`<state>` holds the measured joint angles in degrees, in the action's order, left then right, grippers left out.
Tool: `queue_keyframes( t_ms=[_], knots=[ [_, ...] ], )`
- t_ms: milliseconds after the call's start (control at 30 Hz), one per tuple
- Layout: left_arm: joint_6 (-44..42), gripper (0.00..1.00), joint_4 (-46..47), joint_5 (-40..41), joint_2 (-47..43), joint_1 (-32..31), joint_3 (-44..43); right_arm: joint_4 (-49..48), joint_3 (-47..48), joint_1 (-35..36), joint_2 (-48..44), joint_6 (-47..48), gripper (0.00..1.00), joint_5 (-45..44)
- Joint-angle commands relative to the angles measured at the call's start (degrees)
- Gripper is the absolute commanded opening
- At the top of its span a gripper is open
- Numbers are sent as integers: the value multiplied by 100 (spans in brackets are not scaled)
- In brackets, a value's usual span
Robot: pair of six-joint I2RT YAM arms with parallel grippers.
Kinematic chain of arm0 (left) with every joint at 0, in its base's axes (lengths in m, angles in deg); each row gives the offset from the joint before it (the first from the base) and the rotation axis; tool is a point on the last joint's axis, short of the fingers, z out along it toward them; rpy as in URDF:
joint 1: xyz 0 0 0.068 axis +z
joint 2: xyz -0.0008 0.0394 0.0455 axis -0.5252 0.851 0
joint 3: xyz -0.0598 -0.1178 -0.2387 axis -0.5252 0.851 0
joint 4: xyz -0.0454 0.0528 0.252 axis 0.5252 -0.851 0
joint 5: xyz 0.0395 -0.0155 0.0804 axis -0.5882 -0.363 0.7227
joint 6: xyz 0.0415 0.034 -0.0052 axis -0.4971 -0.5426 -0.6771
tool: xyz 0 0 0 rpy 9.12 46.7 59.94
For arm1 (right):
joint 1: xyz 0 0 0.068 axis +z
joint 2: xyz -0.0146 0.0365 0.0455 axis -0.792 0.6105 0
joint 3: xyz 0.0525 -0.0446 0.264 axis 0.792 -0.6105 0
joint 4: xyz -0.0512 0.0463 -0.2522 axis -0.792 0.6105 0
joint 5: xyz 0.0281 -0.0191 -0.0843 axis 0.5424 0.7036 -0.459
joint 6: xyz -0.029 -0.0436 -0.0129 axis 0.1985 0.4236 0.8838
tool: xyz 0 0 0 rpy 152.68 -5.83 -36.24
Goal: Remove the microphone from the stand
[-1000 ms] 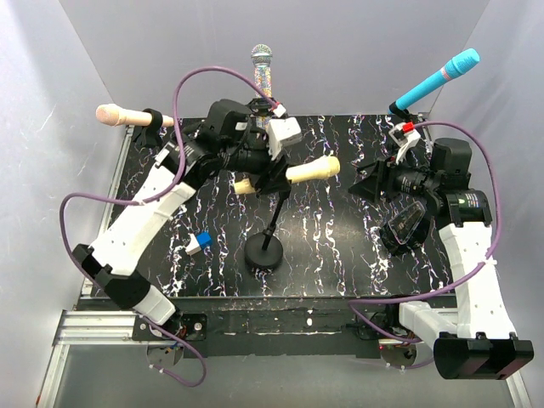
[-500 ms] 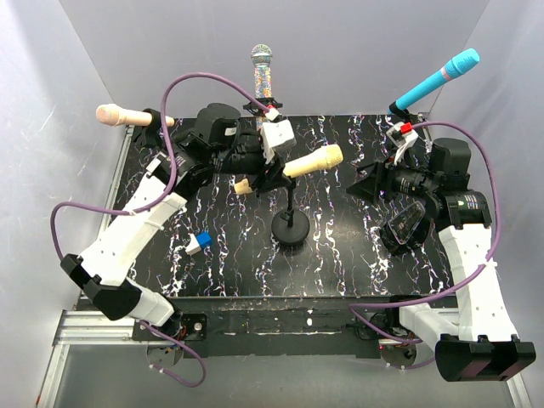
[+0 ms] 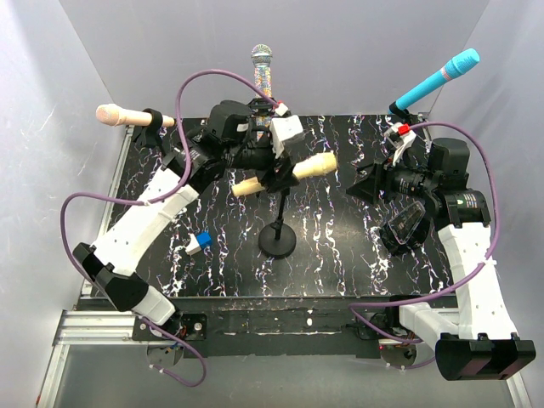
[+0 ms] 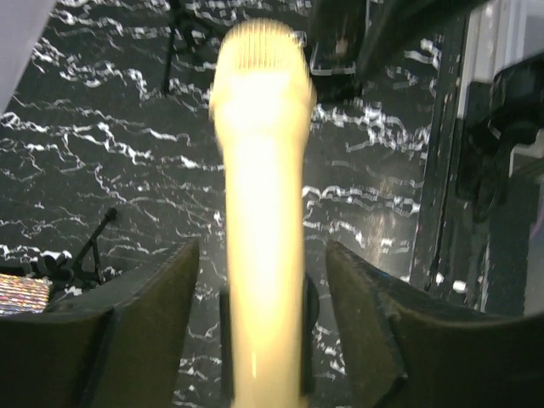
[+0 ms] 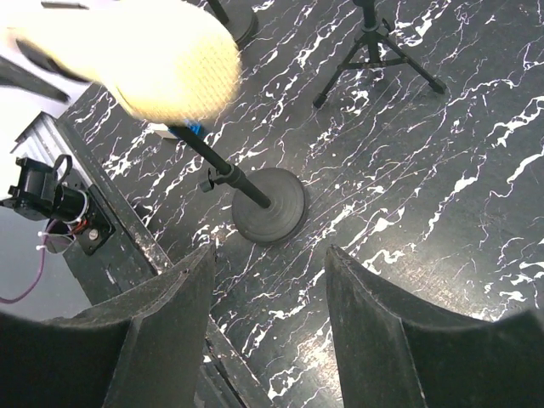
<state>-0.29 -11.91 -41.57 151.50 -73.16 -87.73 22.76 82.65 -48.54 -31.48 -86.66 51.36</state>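
Note:
The cream microphone (image 3: 310, 167) lies nearly level in the clip of the black round-base stand (image 3: 277, 240) at mid-table. My left gripper (image 3: 285, 174) straddles the microphone's body; in the left wrist view the microphone (image 4: 262, 170) runs up between the fingers (image 4: 153, 323) with a gap on each side, so the left gripper (image 4: 263, 255) is open. A black clip shows behind the body. My right gripper (image 3: 361, 189) hovers open and empty to the right. Its wrist view shows the right gripper (image 5: 268, 255), the stand base (image 5: 270, 206) and the blurred microphone head (image 5: 161, 59).
A pale pink microphone (image 3: 119, 115) sits on a stand at the back left, a glittery one (image 3: 262, 68) at the back centre and a blue one (image 3: 438, 78) at the back right. A small blue and white block (image 3: 198, 244) lies left of the stand. A tripod (image 5: 374, 47) stands beyond.
The stand base slid right and away, then came partly back toward the near left. The microphone shifted with it; my left gripper moved slightly the other way. The right arm barely moved.

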Motion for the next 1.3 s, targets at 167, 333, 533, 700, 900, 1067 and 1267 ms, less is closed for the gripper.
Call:
queue_keyframes(
  t_ms=[167,333,533,700,900,1067,1267],
  knots=[
    [188,78,-89,-400,461,-10,-1148,207,-15,21,-111,101,63,218],
    [268,78,-1005,-86,1033,-168,-1914,234,-155,21,-251,127,64,280],
    [101,75,-1584,-41,1367,-177,-2273,15,-647,21,-567,180,64,482],
    [127,65,-1701,-155,1587,-177,-2415,-741,-1174,82,-981,39,64,552],
    [171,37,-1674,-164,1807,-177,-2766,-1092,-1403,565,-946,417,61,80],
    [661,4,-1482,-304,1659,-133,-2653,-2172,-1903,1056,-1104,514,64,-431],
    [1164,0,-751,-24,1183,-54,-1897,-3394,-2273,2163,-727,462,68,-1072]
  ],
)
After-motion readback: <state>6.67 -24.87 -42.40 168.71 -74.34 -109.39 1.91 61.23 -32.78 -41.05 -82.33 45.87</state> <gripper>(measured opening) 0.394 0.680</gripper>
